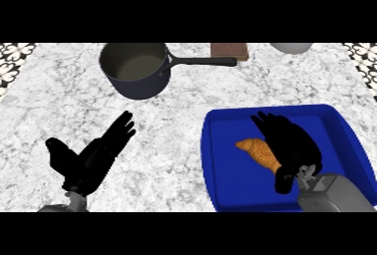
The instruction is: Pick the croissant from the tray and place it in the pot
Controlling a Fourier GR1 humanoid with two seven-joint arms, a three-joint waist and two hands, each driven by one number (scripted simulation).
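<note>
An orange croissant (255, 149) lies in the middle of the blue tray (234, 187) at the right of the counter. My right hand (294, 144) lies over the croissant's right part and hides it. Its fingers are stretched toward the tray's far side and its thumb points down toward the near edge, so the hand is open. The dark pot (141, 87) stands upright at the far left-centre, apart from the tray, its long handle pointing right. My left hand (92, 159) rests open on the near left of the counter, fingers up.
A brown block (230, 50) and a white round object (292, 47) sit at the counter's far edge, right of the pot's handle. Bare marble counter (184, 104) lies between pot and tray.
</note>
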